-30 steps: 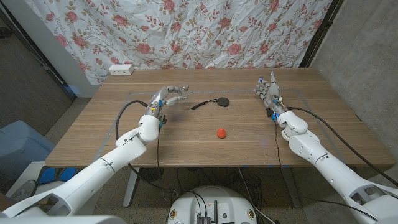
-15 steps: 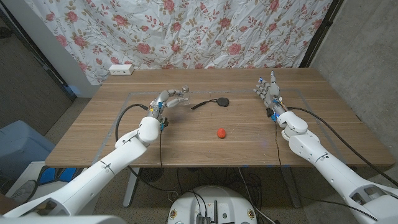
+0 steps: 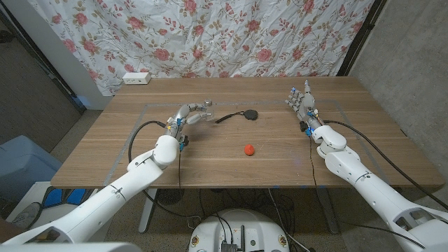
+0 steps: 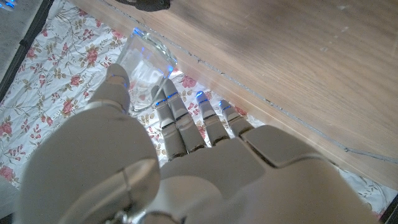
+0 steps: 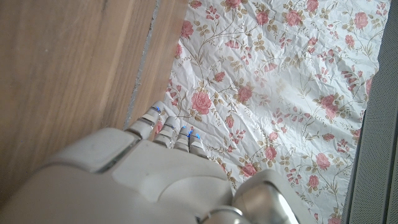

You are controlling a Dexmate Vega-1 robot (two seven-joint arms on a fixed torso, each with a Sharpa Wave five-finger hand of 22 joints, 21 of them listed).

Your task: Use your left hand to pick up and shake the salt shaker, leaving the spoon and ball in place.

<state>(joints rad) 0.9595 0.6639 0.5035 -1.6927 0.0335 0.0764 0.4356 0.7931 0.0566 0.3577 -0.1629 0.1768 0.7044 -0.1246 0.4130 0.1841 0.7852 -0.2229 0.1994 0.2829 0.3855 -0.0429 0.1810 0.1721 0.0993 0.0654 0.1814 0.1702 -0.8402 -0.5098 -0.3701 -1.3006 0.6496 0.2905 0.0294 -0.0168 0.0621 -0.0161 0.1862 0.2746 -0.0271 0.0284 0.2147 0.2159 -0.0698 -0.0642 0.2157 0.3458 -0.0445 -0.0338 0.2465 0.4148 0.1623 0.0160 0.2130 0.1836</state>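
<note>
Right now, from the head camera, your left hand is up off the table with the salt shaker pinched in its fingers, the shaker's clear glass showing just past the fingertips. Take the spoon as your marker: the shaker sits just beside the spoon's handle end, on the side toward your left arm, and the black spoon lies on the wood with its bowl pointing away from that hand. The red ball rests on the table nearer to you than the spoon, well apart from both hands. Your right hand stands far off on the other side of the spoon, fingers upright and apart, holding nothing. Behind the spoon, at the table's far edge, a white power strip lies in front of the flowered curtain. From your left wrist camera, the left hand has its thumb and fingers closed around the clear glass shaker, with the dark spoon beyond it at the frame's edge. From your right wrist camera, the right hand shows its fingertips spread against the curtain, beside the table's edge.
</note>
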